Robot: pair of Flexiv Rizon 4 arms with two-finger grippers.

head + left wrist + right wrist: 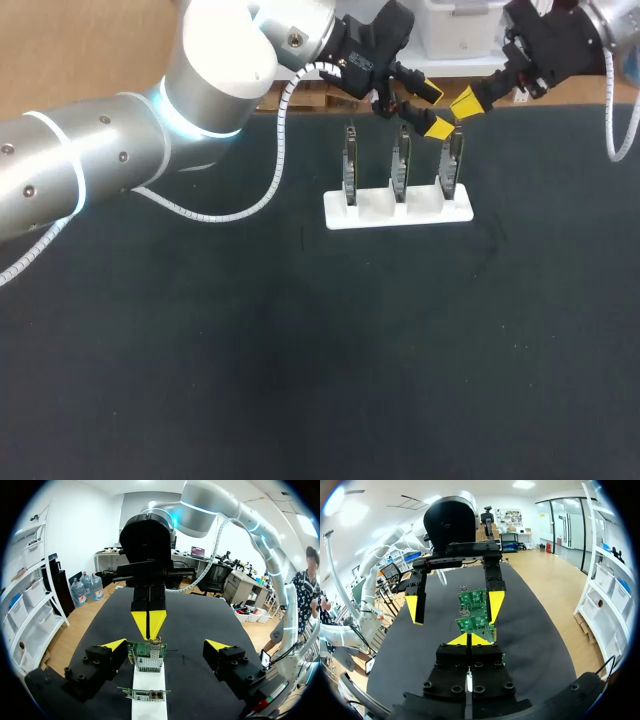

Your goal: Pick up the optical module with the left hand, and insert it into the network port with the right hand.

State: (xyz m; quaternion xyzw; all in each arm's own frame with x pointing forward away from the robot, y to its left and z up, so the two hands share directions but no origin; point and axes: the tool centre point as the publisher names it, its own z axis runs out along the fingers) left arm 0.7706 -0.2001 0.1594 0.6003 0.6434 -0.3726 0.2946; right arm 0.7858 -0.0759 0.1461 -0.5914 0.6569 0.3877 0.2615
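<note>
Currently a white holder (398,210) stands at about 1 o'clock from the middle of the dark surface (250,350). Three green network cards (400,165) stand upright in its slots, side by side and apart from one another. Both arms meet above the card at the holder's 3 o'clock end.

The left tool (434,110) comes in from 9 o'clock and hangs level with that end card's top edge, its fingers spread wide. In the left wrist view its yellow fingertips (114,644) flank the card on both sides without gripping it, and nothing is held between them. Whether the closer tip brushes the card's edge I cannot tell.

The right tool (465,100) comes in from 2 o'clock of the holder, pointing down and toward the left tool. Its two yellow tips are pressed together into a single wedge. In the left wrist view that wedge sits just past the top of the end card, in line with the gap between the left fingers. In the right wrist view nothing shows between the closed tips, and the cards stand straight ahead of them.

As for the optical module, I cannot pick it out in any view
</note>
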